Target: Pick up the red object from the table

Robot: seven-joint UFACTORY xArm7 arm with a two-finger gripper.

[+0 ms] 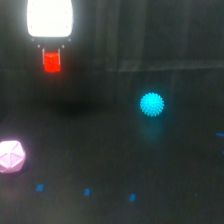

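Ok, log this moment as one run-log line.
gripper: shut on red object | red object: lifted off table, shadow beneath | cyan ball: on table | pink polyhedron: on table

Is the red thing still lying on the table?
No, the red object hangs between the gripper fingers, well above its dark shadow on the table.

Black table (115, 150) fills the view, flat, dark, slightly glossy. Spiky cyan ball (152, 104) sits on it at about 2 o'clock from center, faint cyan reflection just below it. Pale pink faceted block (10, 156) rests on it at 8 o'clock, cut by the edge of the view. Small blue marks (87, 191) run along 6 to 7 o'clock, more at the 3 o'clock edge.
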